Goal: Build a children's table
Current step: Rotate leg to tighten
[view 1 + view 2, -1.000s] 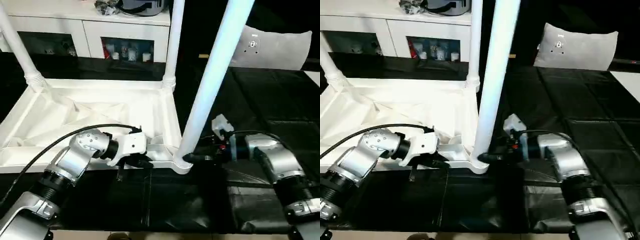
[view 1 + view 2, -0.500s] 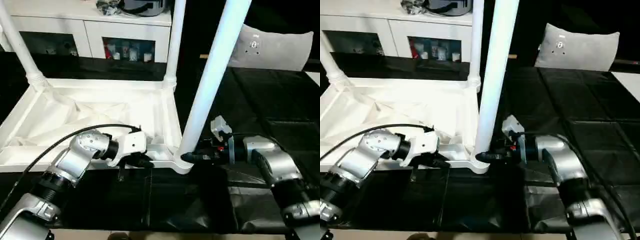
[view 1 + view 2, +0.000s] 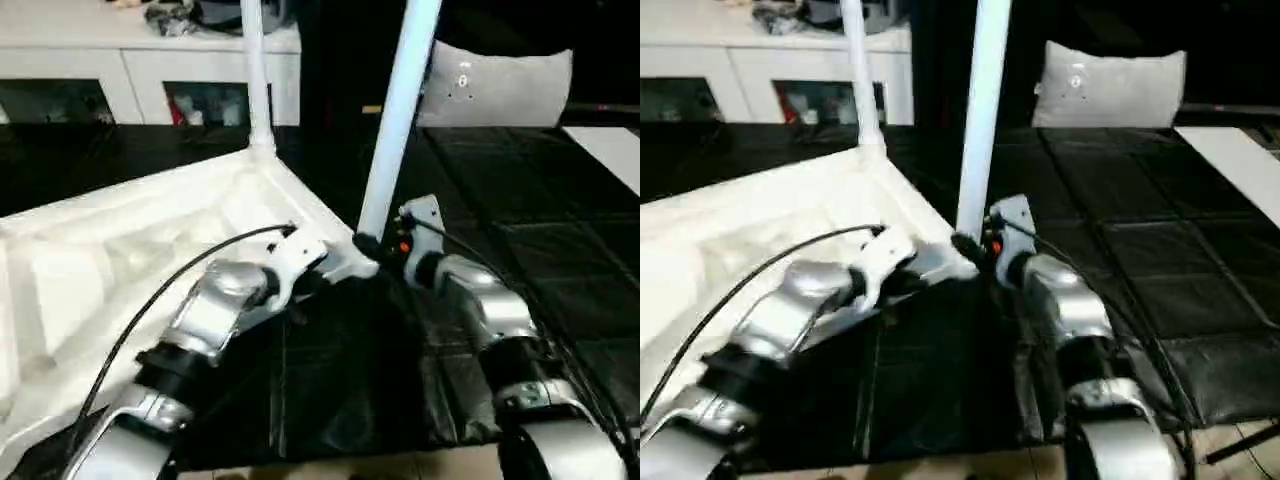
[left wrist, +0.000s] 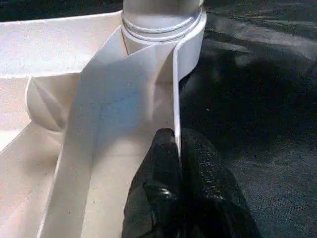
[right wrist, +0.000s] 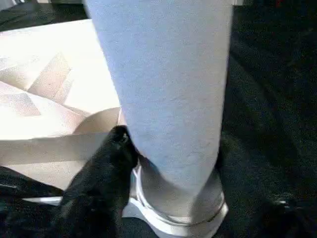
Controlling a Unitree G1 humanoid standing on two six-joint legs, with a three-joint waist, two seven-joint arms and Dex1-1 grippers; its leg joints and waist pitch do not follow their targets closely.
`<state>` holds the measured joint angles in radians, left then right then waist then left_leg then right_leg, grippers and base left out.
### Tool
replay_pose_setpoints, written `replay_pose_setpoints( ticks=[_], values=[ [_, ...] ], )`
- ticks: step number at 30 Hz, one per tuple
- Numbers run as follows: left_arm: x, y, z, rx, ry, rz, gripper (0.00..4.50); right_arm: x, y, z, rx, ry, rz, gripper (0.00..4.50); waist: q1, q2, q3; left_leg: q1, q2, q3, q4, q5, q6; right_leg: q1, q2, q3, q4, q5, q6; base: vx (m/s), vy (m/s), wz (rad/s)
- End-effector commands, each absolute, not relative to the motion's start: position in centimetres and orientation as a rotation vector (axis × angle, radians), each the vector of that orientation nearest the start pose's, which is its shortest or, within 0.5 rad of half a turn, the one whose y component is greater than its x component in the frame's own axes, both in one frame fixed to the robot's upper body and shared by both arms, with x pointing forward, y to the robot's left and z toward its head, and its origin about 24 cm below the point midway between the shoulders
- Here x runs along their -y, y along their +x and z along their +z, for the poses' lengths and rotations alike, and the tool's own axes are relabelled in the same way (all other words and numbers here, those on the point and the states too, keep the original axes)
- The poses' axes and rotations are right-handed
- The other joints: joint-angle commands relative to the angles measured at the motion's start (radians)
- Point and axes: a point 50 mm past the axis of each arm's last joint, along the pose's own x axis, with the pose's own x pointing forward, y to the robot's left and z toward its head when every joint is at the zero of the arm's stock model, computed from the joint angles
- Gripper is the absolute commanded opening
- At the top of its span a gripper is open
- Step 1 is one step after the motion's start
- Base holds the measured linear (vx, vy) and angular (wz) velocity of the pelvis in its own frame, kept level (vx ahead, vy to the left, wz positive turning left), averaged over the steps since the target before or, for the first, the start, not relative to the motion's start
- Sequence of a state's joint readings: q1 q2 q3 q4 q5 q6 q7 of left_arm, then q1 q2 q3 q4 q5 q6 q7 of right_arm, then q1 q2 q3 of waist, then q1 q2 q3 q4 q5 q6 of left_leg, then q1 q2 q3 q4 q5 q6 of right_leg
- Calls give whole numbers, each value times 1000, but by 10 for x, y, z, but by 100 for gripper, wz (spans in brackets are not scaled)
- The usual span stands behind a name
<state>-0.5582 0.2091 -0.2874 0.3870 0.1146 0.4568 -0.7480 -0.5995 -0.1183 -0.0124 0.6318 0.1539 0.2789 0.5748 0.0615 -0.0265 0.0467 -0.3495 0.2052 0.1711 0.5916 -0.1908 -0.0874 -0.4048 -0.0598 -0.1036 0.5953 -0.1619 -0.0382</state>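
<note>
The children's table point(image 3: 110, 250) lies upside down on the black mat point(image 3: 520, 250), its ribbed underside up, with two legs standing in its right-hand corner sockets. The left gripper point(image 4: 177, 173) pinches the thin side rim of the table near the near right corner, fingers pressed together on it. The right gripper point(image 5: 163, 163) straddles the base of the near leg point(image 3: 395, 110), one black finger point(image 5: 106, 173) against it.

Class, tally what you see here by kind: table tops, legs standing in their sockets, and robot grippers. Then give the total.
Table top: 1
Legs standing in sockets: 2 (near leg, far leg)
Grippers: 2 (left gripper, right gripper)
Total: 5
</note>
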Motion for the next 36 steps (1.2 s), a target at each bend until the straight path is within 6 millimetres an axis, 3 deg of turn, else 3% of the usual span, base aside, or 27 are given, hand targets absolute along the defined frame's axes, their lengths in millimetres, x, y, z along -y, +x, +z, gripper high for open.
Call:
replay_pose_setpoints(
  ticks=[1, 6, 11, 12, 13, 14, 16, 23, 27, 36],
  values=[
    [-69, 325, 70, -344, 398, -972, 0, 88, 340, 54, -301, 128, 783, 301, 9, -4, -65, -5, 22, -8, -63, -142, 57, 55, -83, 52, -87, -376, -91, 0, 0, 0],
    [-83, 322, 65, -338, 495, -999, 0, 114, 333, 53, -280, 72, 842, 355, 13, -1, -66, -5, 27, -5, -63, -122, 69, 60, -85, 57, -73, -261, -141, 0, 0, 0],
    [-94, 320, 60, -351, 554, -1047, 0, 132, 329, 55, -272, 19, 892, 392, 27, -1, -61, -1, 26, -3, -65, -156, 64, 57, -87, 56, -83, -344, -118, 0, 0, 0],
    [-101, 318, 58, -359, 579, -1084, 0, 144, 327, 58, -272, -15, 928, 392, 29, -2, -60, 1, 26, -4, -65, -166, 60, 57, -87, 56, -88, -371, -106, 0, 0, 0],
    [-104, 318, 58, -361, 590, -1104, 0, 149, 326, 59, -274, -29, 950, 400, 30, -3, -61, 1, 25, -4, -64, -168, 61, 58, -85, 56, -88, -373, -102, 0, 0, 0],
    [-106, 317, 58, -352, 604, -1137, 0, 154, 324, 61, -277, -44, 981, 410, 32, 4, -61, 1, 26, -5, -65, -171, 63, 56, -85, 57, -87, -369, -99, 0, 0, 0],
    [-111, 313, 58, -353, 623, -1209, 0, 163, 321, 65, -285, -96, 1044, 428, 33, 0, -62, 1, 27, -5, -64, -176, 67, 57, -85, 56, -86, -358, -100, 0, 0, 0],
    [-125, 304, 58, -385, 688, -1382, 0, 178, 311, 73, -309, -190, 1235, 428, 43, -2, -62, 0, 31, -2, -63, -163, 76, 57, -84, 57, -74, -305, -142, 0, 0, 0],
    [-130, 297, 60, -396, 706, -1505, 0, 178, 306, 76, -324, -189, 1341, 404, 53, -2, -61, 2, 32, -2, -63, -172, 71, 56, -86, 57, -76, -335, -136, 0, 0, 0],
    [-129, 289, 61, -409, 705, -1603, 0, 169, 297, 69, -354, -137, 1451, 326, 59, -1, -62, 4, 35, -3, -65, -170, 60, 55, -86, 58, -74, -335, -139, 0, 0, 0]
  ],
)
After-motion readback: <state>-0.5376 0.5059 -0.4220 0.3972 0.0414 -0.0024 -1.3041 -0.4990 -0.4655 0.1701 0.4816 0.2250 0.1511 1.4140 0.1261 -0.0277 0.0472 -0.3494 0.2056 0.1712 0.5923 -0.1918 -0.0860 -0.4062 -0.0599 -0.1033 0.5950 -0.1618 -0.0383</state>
